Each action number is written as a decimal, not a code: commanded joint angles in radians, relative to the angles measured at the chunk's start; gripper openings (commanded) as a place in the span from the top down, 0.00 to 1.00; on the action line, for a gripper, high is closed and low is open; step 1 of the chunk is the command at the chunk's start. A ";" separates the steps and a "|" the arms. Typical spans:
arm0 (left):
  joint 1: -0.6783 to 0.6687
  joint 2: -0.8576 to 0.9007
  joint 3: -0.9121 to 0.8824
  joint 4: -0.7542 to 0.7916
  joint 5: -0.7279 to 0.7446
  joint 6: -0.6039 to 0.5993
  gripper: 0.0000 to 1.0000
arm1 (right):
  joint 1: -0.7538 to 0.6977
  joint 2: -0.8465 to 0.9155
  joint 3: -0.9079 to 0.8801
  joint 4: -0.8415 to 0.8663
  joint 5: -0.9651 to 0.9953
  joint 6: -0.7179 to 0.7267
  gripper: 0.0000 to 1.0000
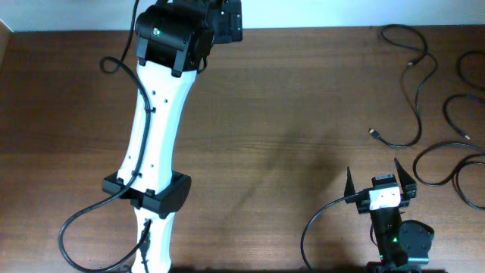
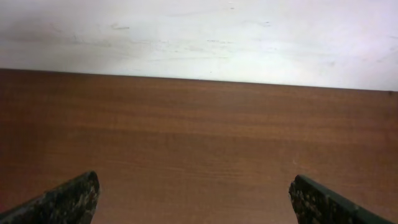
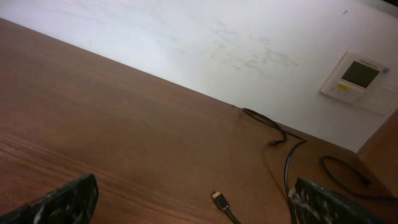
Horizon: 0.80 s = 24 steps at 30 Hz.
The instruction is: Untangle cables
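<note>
Right claw, overhead: your right claw [image 1: 373,167] sits low at the near edge of the table [image 1: 288,114], its two fingers spread wide with nothing between them.
Left claw, overhead: your left claw [image 1: 227,19] reaches to the far edge. From above you cannot tell how its jaws stand.
Cables, overhead: the cables [image 1: 419,80] lie on the right side as loose strands. One snakes from the far edge down to a plug [image 1: 374,134] just ahead of your right claw. Others loop at the right edge, partly cut off.
Progress, overhead: no knot shows, so you look well along. What may remain is the right-edge loops, where you cannot tell whether strands cross.
Left claw, left wrist: fingers wide apart and holding nothing, with only bare wood between them and a white wall [image 2: 199,31] beyond.
Cables, left wrist: none in sight.
Right claw, right wrist: fingers wide apart and empty.
Cables, right wrist: the gold-tipped plug [image 3: 217,198] lies on the wood ahead, between the fingers and touching neither. More strands curl further off to the right.
Writing: a wall panel [image 3: 357,78] with a small screen hangs in the right wrist view. You can read nothing on it.
Brands: none legible in any view.
</note>
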 commanded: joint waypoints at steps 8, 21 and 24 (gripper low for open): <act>0.003 -0.005 -0.001 0.002 -0.007 0.008 0.01 | 0.008 -0.010 -0.005 -0.008 0.019 0.005 0.01; -0.001 -0.589 -0.481 0.215 -0.166 -0.105 0.01 | 0.008 -0.010 -0.005 -0.008 0.019 0.005 0.01; 0.011 -0.799 -0.821 0.418 -0.169 -0.105 0.01 | 0.008 -0.010 -0.005 -0.008 0.019 0.005 0.01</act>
